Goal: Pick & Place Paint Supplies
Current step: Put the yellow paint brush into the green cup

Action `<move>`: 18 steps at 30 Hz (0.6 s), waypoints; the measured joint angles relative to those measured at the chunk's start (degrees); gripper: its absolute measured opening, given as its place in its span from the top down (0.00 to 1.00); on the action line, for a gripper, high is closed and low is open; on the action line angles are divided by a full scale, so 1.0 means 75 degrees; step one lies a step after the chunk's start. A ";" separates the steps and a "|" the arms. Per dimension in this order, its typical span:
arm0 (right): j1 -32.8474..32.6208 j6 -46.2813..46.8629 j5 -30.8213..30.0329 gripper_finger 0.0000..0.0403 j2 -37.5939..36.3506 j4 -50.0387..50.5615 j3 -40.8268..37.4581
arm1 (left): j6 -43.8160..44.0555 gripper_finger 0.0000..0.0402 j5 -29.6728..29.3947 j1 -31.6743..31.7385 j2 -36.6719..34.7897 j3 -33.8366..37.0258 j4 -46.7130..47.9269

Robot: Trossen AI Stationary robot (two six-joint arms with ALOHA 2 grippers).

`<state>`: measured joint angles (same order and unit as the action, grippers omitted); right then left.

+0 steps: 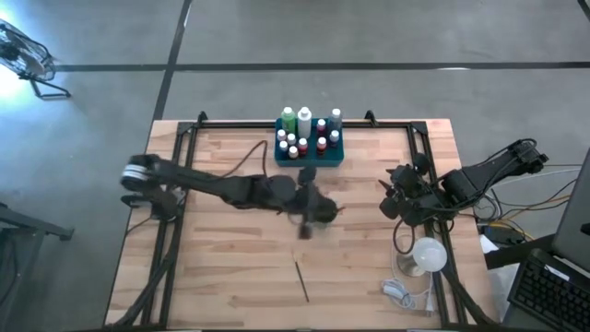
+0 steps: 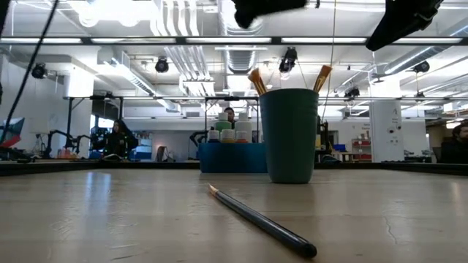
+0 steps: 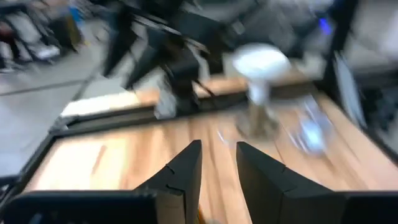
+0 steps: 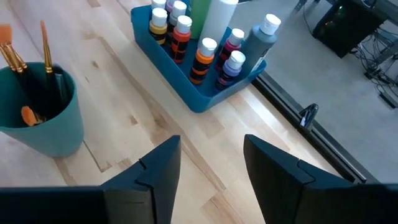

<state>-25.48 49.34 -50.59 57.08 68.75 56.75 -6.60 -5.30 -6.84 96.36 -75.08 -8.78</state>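
We are working over a table (image 1: pixel 230 267) that is carrying a tray (image 4: pixel 186 93) full of bottles (image 4: pixel 205 59) just ahead of our empty right hand (image 4: pixel 205 168), fingers parted. Beside it, the cup (image 4: pixel 43 118) is holding three brushes (image 4: pixel 12 59). Our left hand (image 1: pixel 313 214) is hovering nearby, parted, empty. One brush (image 1: pixel 301 280) is lying behind it, awaiting pickup.

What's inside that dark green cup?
The cup holds several paintbrushes standing with bristles up; three orange tips show. The cup's wall hides the lower handles and whatever else lies at its bottom.
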 joint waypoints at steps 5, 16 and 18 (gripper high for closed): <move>0.0000 -0.0003 0.0002 0.55 0.0000 -0.0024 0.0000 | -0.0374 0.74 -0.0077 -0.0697 -0.1004 -0.0054 0.3508; -0.0002 0.0206 -0.0076 0.59 0.0002 -0.0334 0.0000 | -0.1057 0.74 0.0099 -0.1377 -0.0650 0.0071 0.6556; -0.0001 0.0335 -0.0058 0.61 0.0001 -0.0336 0.0000 | -0.1466 0.74 0.0094 -0.1442 -0.0355 0.0071 0.6913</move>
<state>-25.49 51.85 -51.02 57.09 66.23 56.75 -17.60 -4.60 -17.66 93.70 -74.54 43.07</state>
